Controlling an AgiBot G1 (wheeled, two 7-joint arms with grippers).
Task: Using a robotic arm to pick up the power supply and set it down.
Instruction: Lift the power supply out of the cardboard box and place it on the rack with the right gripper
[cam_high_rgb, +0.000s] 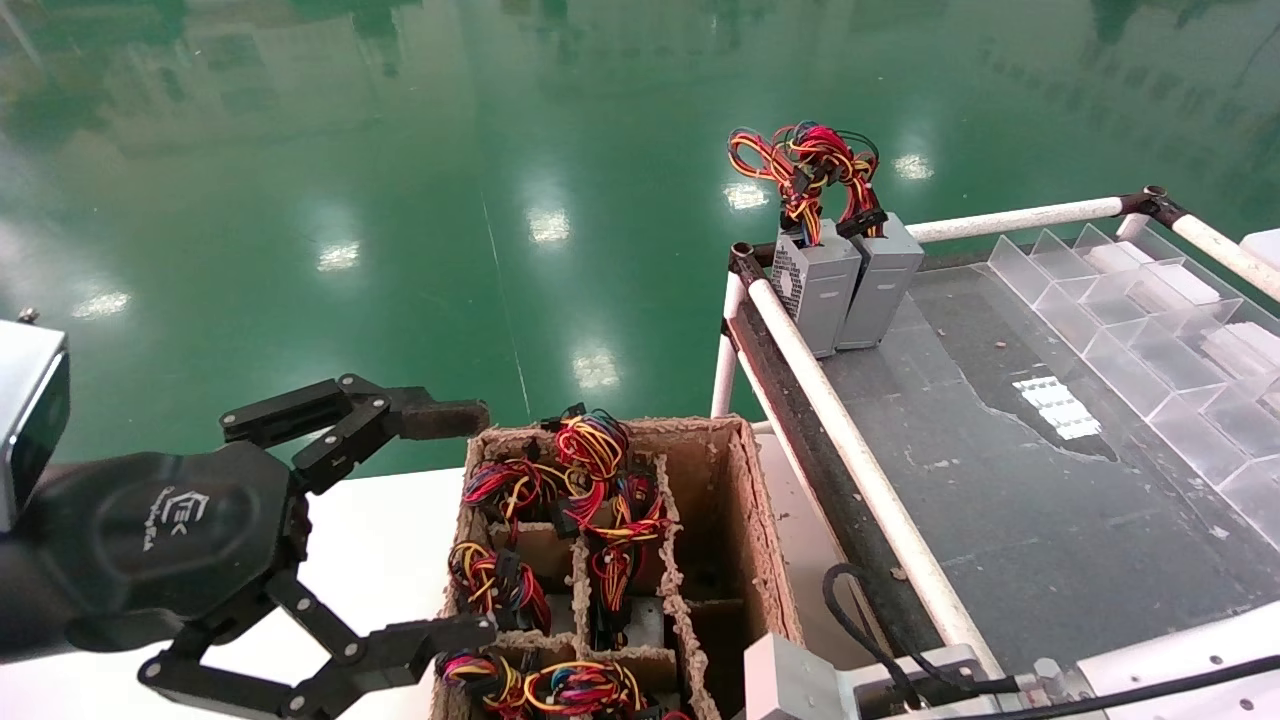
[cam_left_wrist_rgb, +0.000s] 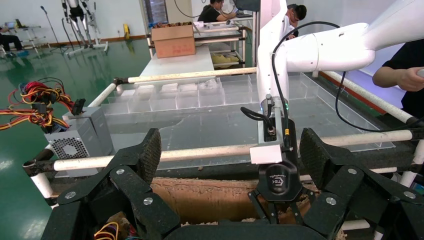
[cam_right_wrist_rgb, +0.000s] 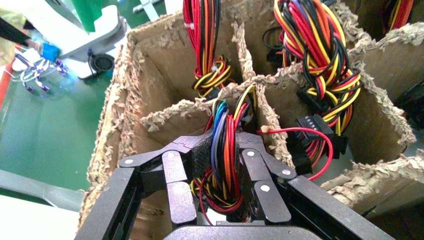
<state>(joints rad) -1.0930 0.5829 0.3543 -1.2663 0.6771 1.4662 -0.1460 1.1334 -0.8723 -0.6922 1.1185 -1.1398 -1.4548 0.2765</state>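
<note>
Gripping only the wire bundle (cam_right_wrist_rgb: 226, 150) with my right hand (cam_right_wrist_rgb: 223, 159); lifting may strain wires or snag the cardboard divider (cam_right_wrist_rgb: 165, 117). Left hand (cam_high_rgb: 425, 520) open, idle.

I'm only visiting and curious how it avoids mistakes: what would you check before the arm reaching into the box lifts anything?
1. Right gripper closed on something: ok, it pinches a wire bundle.
2. Grip on the power supply's metal case: not ok, only the wires are held.
3. Neighbouring wires free of the gripper: cannot tell, a red wire loops right beside it.
4. Left gripper out of the way: ok, it is open beside the cardboard box.
5. Set-down table in view: ok, two grey units stand at its corner.
</note>
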